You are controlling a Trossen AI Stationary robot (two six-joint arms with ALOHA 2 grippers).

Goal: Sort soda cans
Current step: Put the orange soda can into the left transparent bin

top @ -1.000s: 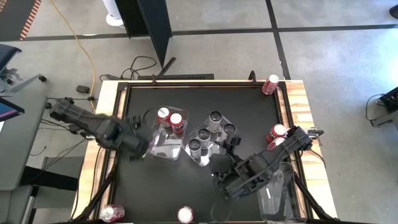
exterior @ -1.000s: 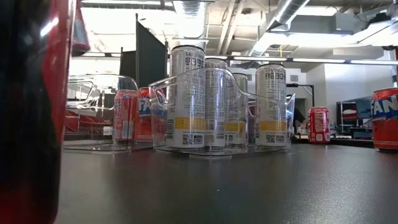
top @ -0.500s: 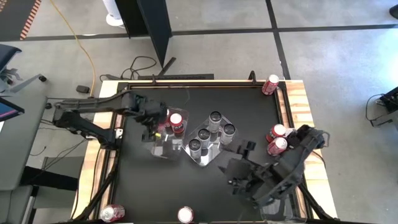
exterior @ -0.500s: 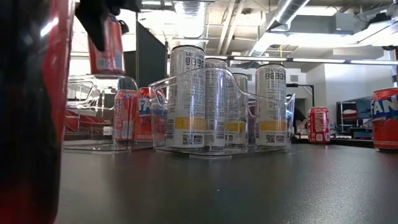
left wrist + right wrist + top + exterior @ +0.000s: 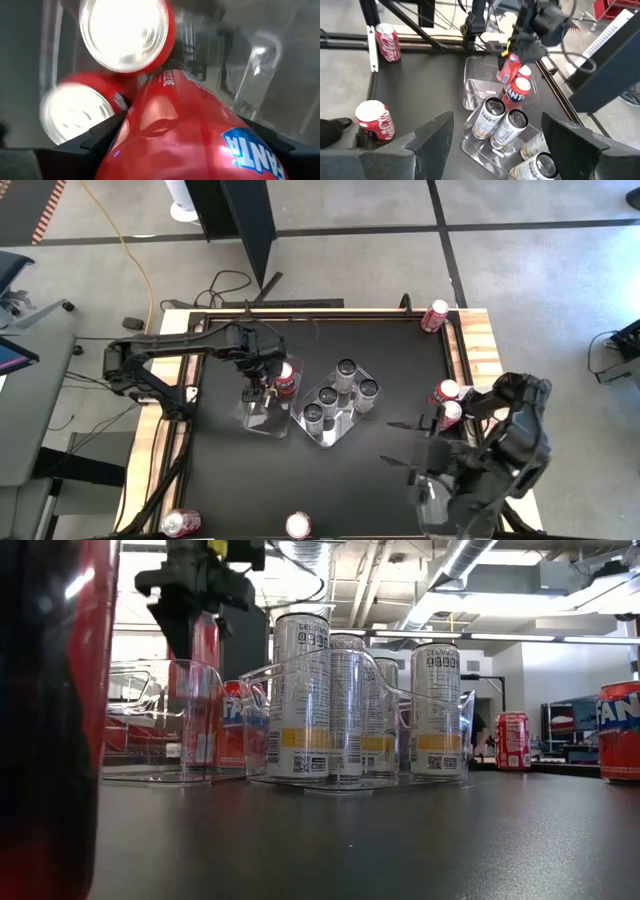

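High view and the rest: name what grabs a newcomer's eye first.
The left gripper hangs over the clear tray left of centre, jaws shut on a red can above the red cans already inside. Beside it, a second tray holds four silver cans. The right gripper waits open at the table's right side.

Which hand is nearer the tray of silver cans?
Left. The left hand, holding a red can, is over the neighbouring tray just beside the silver-can tray; the right hand is open and empty, farther off toward the table's right side.
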